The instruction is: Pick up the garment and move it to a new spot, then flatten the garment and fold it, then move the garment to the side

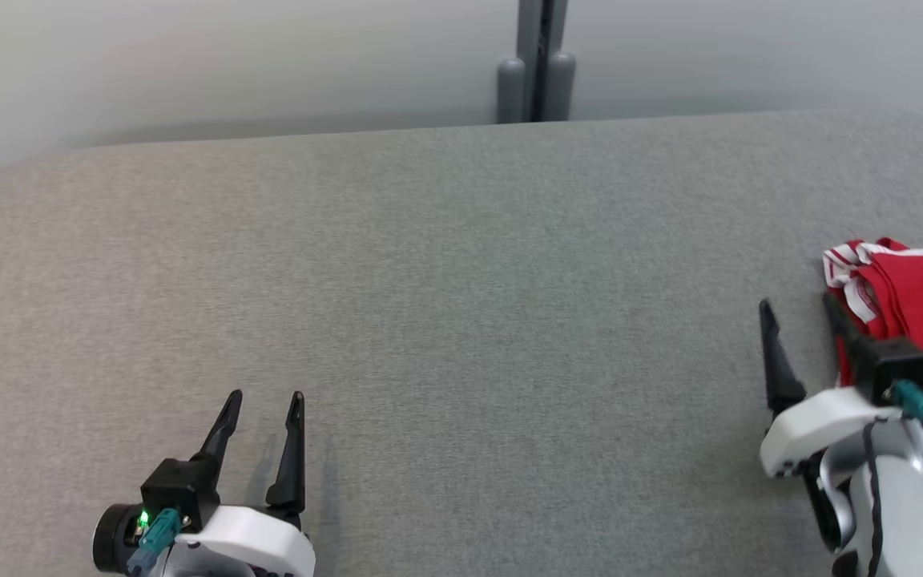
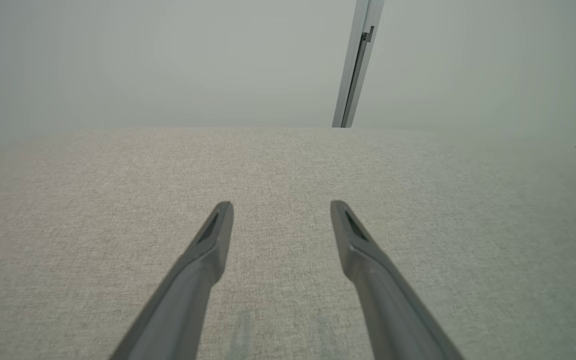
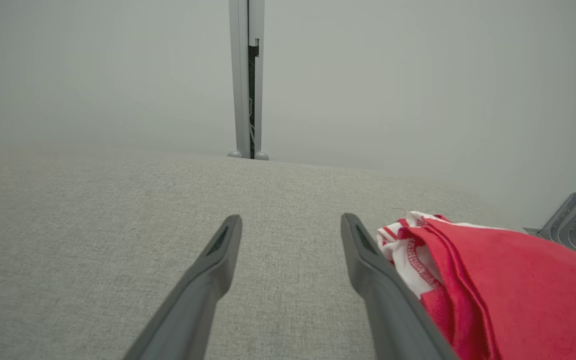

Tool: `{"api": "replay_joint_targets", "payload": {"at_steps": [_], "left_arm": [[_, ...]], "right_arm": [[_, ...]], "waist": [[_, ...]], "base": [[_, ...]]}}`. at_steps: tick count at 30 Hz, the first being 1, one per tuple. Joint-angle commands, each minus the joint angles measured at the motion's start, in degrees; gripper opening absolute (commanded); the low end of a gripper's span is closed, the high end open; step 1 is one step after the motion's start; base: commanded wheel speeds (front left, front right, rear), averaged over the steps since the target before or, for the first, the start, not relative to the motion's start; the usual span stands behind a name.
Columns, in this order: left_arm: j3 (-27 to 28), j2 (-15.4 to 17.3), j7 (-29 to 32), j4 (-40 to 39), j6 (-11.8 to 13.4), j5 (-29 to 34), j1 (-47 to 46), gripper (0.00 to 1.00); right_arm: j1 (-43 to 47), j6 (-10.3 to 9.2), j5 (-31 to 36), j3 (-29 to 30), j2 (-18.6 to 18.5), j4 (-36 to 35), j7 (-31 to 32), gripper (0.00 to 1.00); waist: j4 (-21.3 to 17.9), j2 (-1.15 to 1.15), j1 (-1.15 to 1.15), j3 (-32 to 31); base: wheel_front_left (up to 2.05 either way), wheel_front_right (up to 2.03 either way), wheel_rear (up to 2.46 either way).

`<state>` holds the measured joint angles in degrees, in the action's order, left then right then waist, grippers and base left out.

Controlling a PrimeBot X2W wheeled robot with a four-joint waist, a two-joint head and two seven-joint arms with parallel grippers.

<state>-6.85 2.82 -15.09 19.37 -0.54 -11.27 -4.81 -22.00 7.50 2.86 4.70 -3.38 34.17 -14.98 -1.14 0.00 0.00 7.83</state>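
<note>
Grey fabric-covered table (image 1: 461, 264) before a pale wall (image 1: 189, 56), grey post (image 1: 540, 64) behind the far edge. Lower left: left gripper (image 1: 267, 396), jaws apart, empty. Far right: right gripper (image 1: 796, 303), jaws apart, empty, close beside the folded red garment (image 1: 922, 296) with white striped trim.

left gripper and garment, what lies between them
Bare grey surface, then the open right gripper right beside the garment, as the head view shows.
</note>
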Motion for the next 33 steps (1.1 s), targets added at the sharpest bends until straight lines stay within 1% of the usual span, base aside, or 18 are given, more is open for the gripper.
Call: {"api": "replay_joint_targets", "payload": {"at_steps": [1,6,12,18,23,29,33], "left_arm": [[0.3,0.2,-0.1,0.0,0.3,-0.5,0.5,1.0],[1.2,0.2,-0.1,0.5,0.5,-0.1,1.8,1.0],[2.7,0.2,-0.1,0.9,0.4,-0.1,3.4,1.0],[3.7,0.2,-0.1,1.6,0.1,0.7,4.2,1.0],[3.8,0.2,-0.1,2.5,-0.1,0.0,4.6,1.0],[3.8,0.2,-0.1,2.8,0.0,0.1,5.2,1.0],[4.1,0.2,-0.1,3.2,-0.1,-1.1,5.4,1.0]], "right_arm": [[1.4,-0.02,-0.8,-0.6,0.0,-0.7,-0.3,1.0],[5.9,-0.02,-4.5,-2.7,0.3,-1.6,-0.3,1.0],[9.7,-0.02,-7.8,-4.3,0.2,-3.7,-0.3,1.0],[12.2,-0.02,-8.4,-4.2,0.3,-5.2,-0.3,1.0],[13.4,-0.02,-9.0,-4.5,0.3,-5.6,-0.3,1.0],[14.3,-0.01,-8.7,-5.0,0.3,-5.8,-0.3,1.0],[14.7,-0.02,-8.6,-5.7,0.3,-5.5,-0.3,1.0]], "waist": [[1.4,0.0,0.0,-1.2],[3.3,0.0,0.0,-2.5],[4.0,0.0,0.0,-4.4],[4.0,0.0,0.0,-6.3],[3.5,0.0,0.0,-8.1],[2.8,0.0,0.0,-9.1],[2.5,0.0,0.0,-9.4]], "base": [[0.0,0.0,0.0],[0.0,0.0,0.0],[0.0,0.0,0.0],[0.0,0.0,0.0],[0.0,0.0,0.0],[0.0,0.0,0.0],[0.0,0.0,0.0]]}}
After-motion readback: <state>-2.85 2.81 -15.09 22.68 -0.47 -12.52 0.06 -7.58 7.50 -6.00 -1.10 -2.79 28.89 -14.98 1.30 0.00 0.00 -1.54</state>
